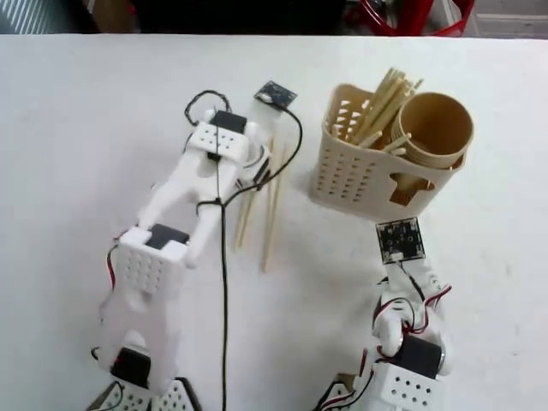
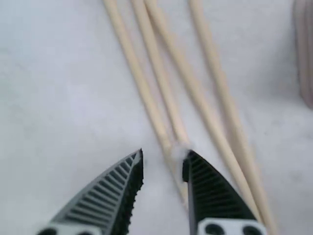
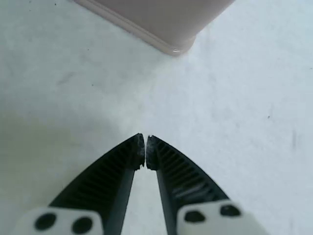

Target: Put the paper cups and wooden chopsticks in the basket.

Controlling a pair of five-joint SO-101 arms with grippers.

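Count four slim, pale wooden chopsticks (image 1: pixel 272 218) (image 2: pixel 166 98) lying loose on white tabletop (image 1: pixel 86 128), near beige perforated plastic basket (image 1: pixel 355 184) but apart from it. See left gripper (image 2: pixel 164 164) low over their ends, fingers parted with one stick end between the tips; judged as lined up for a pinch. Find right gripper (image 3: pixel 145 147) just off a basket corner (image 3: pixel 161 19), fingers closed on nothing, probably parked out of the way. Already in basket: tan nested paper cups (image 1: pixel 432 128), plus a leaning bundle of sticks (image 1: pixel 381 107). Cannot tell cup count. From above, left arm covers upper parts of loose chopsticks.
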